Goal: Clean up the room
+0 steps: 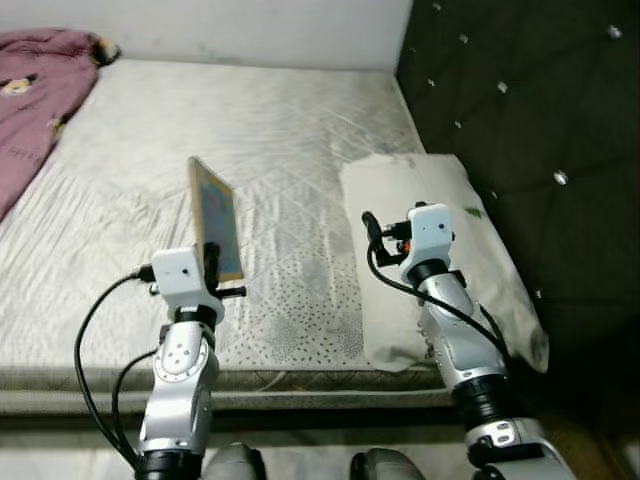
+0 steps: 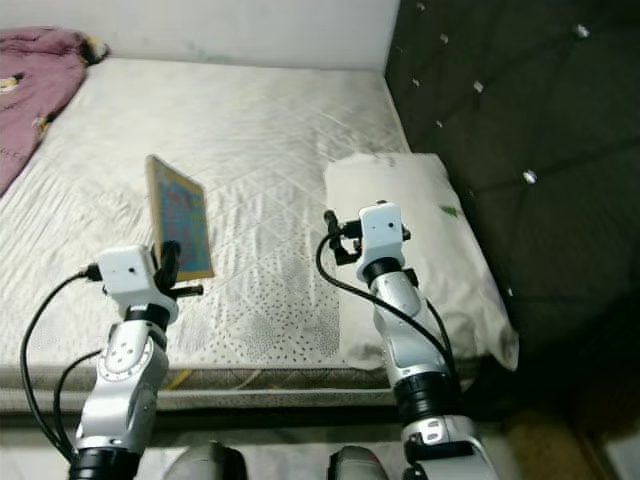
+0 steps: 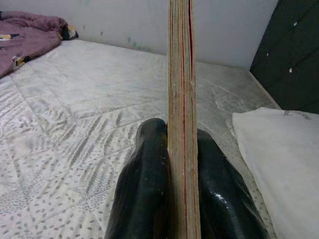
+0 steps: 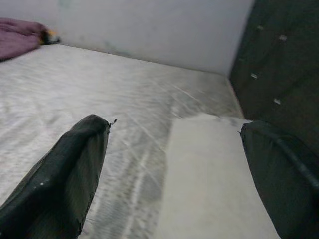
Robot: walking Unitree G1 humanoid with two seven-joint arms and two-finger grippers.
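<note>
Left tool [image 3: 180, 199] pinching book [image 1: 215, 218] upright by its lower edge; I'd keep it vertical. Right tool [image 4: 172, 164] spread above pillow [image 1: 440, 260].

Bare quilted mattress [image 1: 260, 140], white wall [image 1: 250, 30], dark tufted headboard [image 1: 530, 120]

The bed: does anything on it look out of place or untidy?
Yes. A purple garment lies crumpled at the far left corner of the bare mattress, and the pillow sits askew at the right edge. The book is held upright in the left gripper.
</note>
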